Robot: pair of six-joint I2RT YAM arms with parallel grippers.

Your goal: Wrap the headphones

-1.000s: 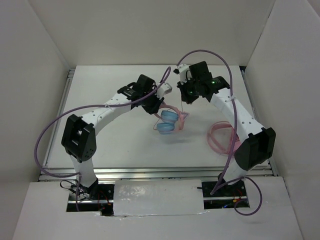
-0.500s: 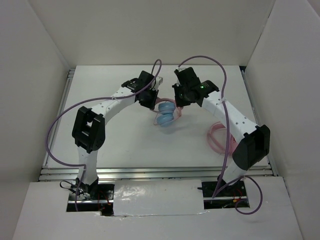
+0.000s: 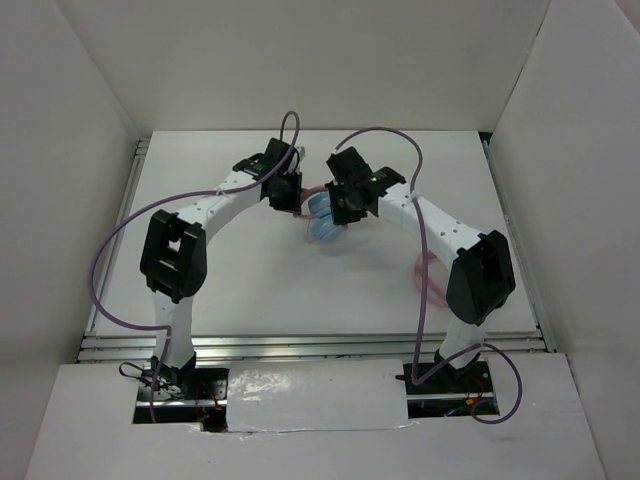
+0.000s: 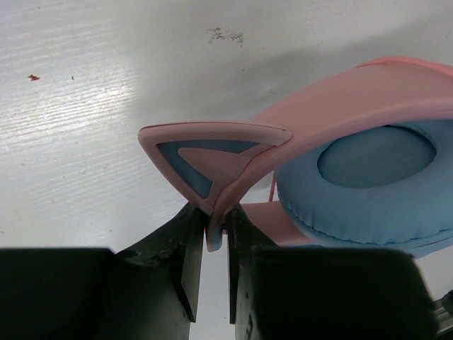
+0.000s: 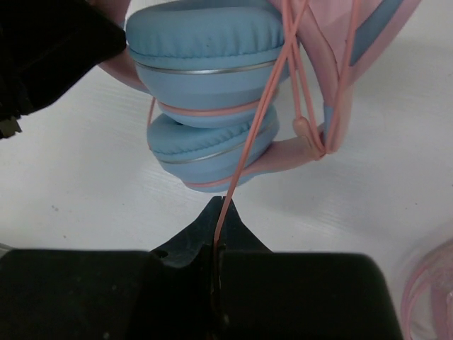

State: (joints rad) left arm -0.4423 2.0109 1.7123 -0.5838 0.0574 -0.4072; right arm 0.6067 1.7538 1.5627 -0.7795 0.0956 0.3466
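The headphones (image 3: 322,218) have light blue earcups (image 5: 205,42) and a pink headband (image 4: 354,106), and sit folded mid-table between the two arms. My left gripper (image 4: 214,227) is shut on the pink and blue ear-shaped tab (image 4: 205,152) of the headband. It shows in the top view (image 3: 290,192) just left of the earcups. My right gripper (image 5: 219,219) is shut on the thin pink cable (image 5: 244,156), which runs taut up over the stacked earcups. In the top view the right gripper (image 3: 340,205) is just right of the headphones.
A loose pink coil of cable (image 3: 432,280) lies on the table at the right, beside the right arm; its edge shows in the right wrist view (image 5: 432,297). White walls enclose the table at left, back and right.
Both grippers have moved left with the headphones. The right gripper has closed in on the earcups, drawing the cable across them.
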